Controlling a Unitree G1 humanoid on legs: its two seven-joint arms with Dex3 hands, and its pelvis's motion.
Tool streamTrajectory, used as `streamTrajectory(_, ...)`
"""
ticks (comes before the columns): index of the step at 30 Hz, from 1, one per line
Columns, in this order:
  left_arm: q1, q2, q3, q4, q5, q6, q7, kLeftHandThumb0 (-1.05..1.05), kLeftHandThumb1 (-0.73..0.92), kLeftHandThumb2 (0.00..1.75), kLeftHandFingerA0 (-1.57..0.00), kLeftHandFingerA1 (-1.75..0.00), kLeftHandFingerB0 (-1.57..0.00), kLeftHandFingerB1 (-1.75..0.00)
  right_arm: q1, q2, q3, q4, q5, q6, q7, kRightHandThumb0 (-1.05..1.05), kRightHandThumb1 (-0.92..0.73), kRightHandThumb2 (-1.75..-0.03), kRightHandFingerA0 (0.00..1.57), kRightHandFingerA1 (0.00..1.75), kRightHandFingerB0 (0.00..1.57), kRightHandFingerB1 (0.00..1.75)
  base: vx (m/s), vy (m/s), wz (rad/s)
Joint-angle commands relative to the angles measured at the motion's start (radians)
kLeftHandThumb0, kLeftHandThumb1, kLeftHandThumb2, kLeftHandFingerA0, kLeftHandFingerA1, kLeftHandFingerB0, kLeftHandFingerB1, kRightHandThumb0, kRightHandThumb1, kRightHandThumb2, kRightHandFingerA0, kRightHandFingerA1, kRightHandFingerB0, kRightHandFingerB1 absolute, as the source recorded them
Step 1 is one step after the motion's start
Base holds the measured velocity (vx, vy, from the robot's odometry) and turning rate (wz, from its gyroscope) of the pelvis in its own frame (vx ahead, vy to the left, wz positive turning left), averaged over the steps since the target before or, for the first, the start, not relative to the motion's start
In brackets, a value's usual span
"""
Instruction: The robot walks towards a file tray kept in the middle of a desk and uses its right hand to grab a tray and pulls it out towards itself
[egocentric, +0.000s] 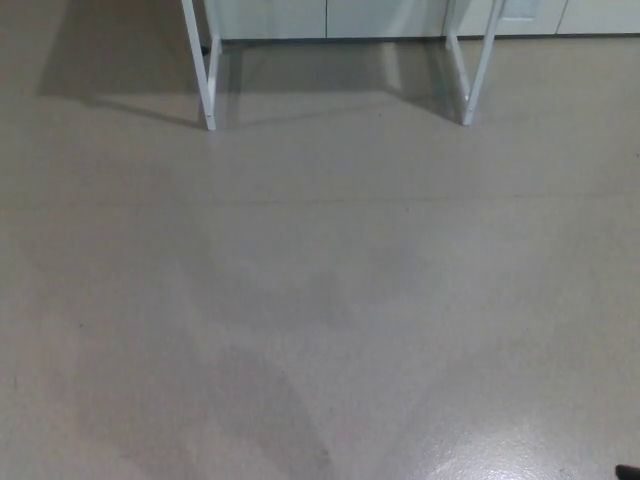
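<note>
only the desk's white legs (208, 75) show, at the top edge of my head view; the desktop and file tray lie beyond the frame. pale cabinet fronts (330, 18) stand behind the legs. a wide stretch of grey floor (320, 300) lies open below them. only a dark tip of my right hand is in view, so i cannot tell my fingers' state.

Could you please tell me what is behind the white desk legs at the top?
Behind the white desk legs stand pale cabinet fronts on the floor. The desktop and any tray lie out of frame.
</note>
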Motion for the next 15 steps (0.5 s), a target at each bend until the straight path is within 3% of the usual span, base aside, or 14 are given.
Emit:
streamTrajectory(1, 0.032, 0.019, 0.044, -0.041, -0.099, -0.032, -0.088, -0.10, 0.56, 0.99, -0.22, -0.55, -0.14, -0.50, 0.022, 0.009, -0.040, -0.016, 0.096, -0.139, 0.038, -0.59, -0.52, -0.67, 0.52, 0.83, 0.32, 0.61, 0.00, 0.000, 0.00)
streamTrajectory(5, 0.052, 0.016, 0.055, -0.061, -0.123, -0.017, -0.118, -0.08, 0.56, 0.99, -0.20, -0.55, -0.13, -0.50, 0.039, 0.012, -0.033, -0.024, 0.097, -0.140, 0.040, -0.57, -0.50, -0.69, 0.51, 0.85, 0.32, 0.61, 0.00, 0.000, 0.00)
streamTrajectory(6, 0.062, 0.016, 0.056, -0.075, -0.126, -0.012, -0.120, -0.09, 0.57, 0.99, -0.19, -0.54, -0.12, -0.49, 0.041, 0.013, -0.031, -0.021, 0.100, -0.145, 0.043, -0.59, -0.39, -0.91, 0.53, 0.81, 0.31, 0.64, 0.00, 0.000, 0.00)
streamTrajectory(7, 0.065, 0.019, 0.055, -0.072, -0.122, -0.019, -0.123, -0.10, 0.57, 0.99, -0.19, -0.54, -0.12, -0.49, 0.042, 0.011, -0.029, -0.016, 0.099, -0.150, 0.046, -0.57, -0.50, -0.69, 0.50, 0.82, 0.31, 0.62, 0.00, 0.000, 0.00)
streamTrajectory(8, 0.060, 0.022, 0.055, -0.055, -0.117, -0.027, -0.122, -0.11, 0.56, 0.98, -0.19, -0.54, -0.12, -0.49, 0.044, 0.008, -0.023, -0.013, 0.090, -0.157, 0.039, -0.58, -0.51, -0.68, 0.51, 0.83, 0.32, 0.61, 0.00, 0.000, 0.00)
streamTrajectory(9, 0.061, 0.023, 0.054, -0.053, -0.112, -0.030, -0.118, -0.11, 0.55, 0.98, -0.21, -0.54, -0.13, -0.49, 0.043, 0.008, -0.022, -0.011, 0.090, -0.159, 0.038, -0.60, -0.39, -0.91, 0.54, 0.80, 0.32, 0.64, 0.00, 0.000, 0.00)
streamTrajectory(10, 0.061, 0.024, 0.054, -0.045, -0.112, -0.039, -0.121, -0.10, 0.56, 0.98, -0.20, -0.54, -0.13, -0.49, 0.042, 0.008, -0.021, -0.006, 0.091, -0.164, 0.036, -0.58, -0.50, -0.69, 0.53, 0.84, 0.32, 0.64, 0.00, 0.000, 0.00)
streamTrajectory(15, 0.068, 0.027, 0.056, -0.039, -0.117, -0.051, -0.134, -0.11, 0.57, 0.99, -0.21, -0.55, -0.13, -0.50, 0.034, 0.003, -0.013, 0.029, 0.090, -0.196, 0.034, -0.57, -0.49, -0.71, 0.54, 0.86, 0.33, 0.65, 0.00, 0.000, 0.00)
